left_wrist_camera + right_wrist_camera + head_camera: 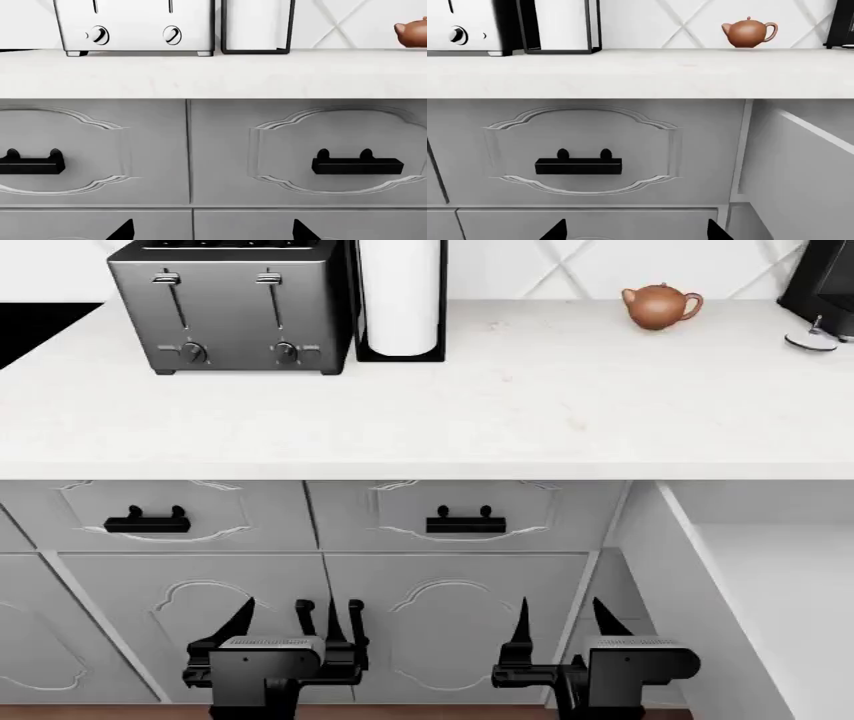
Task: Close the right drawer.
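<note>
We see two black tools in the head view. The left tool (291, 618) has a dark body with a grey ribbed plate on top, and thin black fingers ending in sharp points. The right tool (558, 618) looks the same, with a similar grey plate and pointed black fingers.

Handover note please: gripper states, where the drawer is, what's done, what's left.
Left gripper: open, empty, low before the cabinet doors.
Right gripper: open, empty, low beside the drawer's side wall.
Right drawer: pulled far out at the head view's right; its front is out of frame.
Done: nothing visible, no contact.
Left: likely reach the drawer front with the right arm and push it fully in.
</note>
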Robot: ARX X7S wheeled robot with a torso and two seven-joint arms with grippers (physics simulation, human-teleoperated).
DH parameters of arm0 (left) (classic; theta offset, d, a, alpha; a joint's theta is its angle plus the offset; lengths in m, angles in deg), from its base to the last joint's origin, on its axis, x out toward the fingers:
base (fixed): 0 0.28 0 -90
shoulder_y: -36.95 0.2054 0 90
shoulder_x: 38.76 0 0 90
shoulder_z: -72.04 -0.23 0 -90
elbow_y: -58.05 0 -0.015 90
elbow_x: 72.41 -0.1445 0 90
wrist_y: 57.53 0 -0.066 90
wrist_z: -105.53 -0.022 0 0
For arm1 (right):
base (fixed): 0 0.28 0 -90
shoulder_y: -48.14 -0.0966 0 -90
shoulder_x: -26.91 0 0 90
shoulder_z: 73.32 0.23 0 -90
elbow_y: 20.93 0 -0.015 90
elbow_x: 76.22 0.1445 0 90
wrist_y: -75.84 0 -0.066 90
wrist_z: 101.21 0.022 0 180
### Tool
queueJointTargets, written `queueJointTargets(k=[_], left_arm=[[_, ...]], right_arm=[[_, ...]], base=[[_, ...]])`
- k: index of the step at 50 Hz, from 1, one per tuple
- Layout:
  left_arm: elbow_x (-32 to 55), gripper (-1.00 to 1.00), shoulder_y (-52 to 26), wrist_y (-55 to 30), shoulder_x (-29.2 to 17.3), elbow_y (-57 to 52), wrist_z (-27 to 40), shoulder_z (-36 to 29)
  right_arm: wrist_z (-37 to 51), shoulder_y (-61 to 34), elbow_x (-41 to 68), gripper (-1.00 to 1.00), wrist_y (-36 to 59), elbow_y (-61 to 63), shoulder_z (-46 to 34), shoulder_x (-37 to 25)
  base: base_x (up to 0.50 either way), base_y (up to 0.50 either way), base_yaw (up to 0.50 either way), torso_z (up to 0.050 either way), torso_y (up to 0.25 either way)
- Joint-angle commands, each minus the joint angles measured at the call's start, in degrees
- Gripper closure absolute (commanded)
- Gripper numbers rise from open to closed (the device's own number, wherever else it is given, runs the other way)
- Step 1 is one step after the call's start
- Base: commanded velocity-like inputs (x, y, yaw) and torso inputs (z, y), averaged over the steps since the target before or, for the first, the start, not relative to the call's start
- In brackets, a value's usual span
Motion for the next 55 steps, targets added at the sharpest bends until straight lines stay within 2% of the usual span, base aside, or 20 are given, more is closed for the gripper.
queueJointTargets(k=[1, 13, 26, 38, 43, 55], left_arm=[[-0.1, -1.0, -0.8, 1.9, -0.8, 3.1, 1.5, -1.7], [3.3, -1.0, -1.1, 3.9, -2.5, 6.2, 3.2, -4.1], [2.1, -1.0, -1.5, 4.0, -3.2, 6.4, 5.3, -7.7], [3.6, -1.0, -1.6, 4.2, -4.1, 6.7, 6.2, -8.4], [4.1, -1.0, -1.7, 4.3, -4.3, 7.0, 6.5, -8.8], [5.9, -1.0, -1.9, 4.9, -4.9, 7.8, 7.1, -9.1]], right_arm=[[0.7, -0.7, 1.2, -1.0, -0.3, -1.6, -0.9, -1.1], [3.2, 0.1, 3.1, -1.0, 4.0, 2.6, -3.7, -2.7], [5.0, 0.4, 4.1, -1.0, 6.7, 5.3, -5.4, -3.8], [6.3, 0.2, 5.6, -1.0, 8.4, 6.9, -6.1, -4.4], [5.2, -1.2, 6.5, -1.0, 3.3, 0.5, -5.7, -5.1], [6.8, 0.1, 7.3, -1.0, 5.9, 4.4, -7.0, -5.8]], base=[[0.0, 0.0, 0.0, 0.0, 0.0], [0.0, 0.0, 0.0, 0.0, 0.0], [0.0, 0.0, 0.0, 0.002, 0.0], [0.0, 0.0, 0.0, 0.05, 0.0], [0.0, 0.0, 0.0, 0.05, 0.0], [0.0, 0.0, 0.0, 0.05, 0.0]])
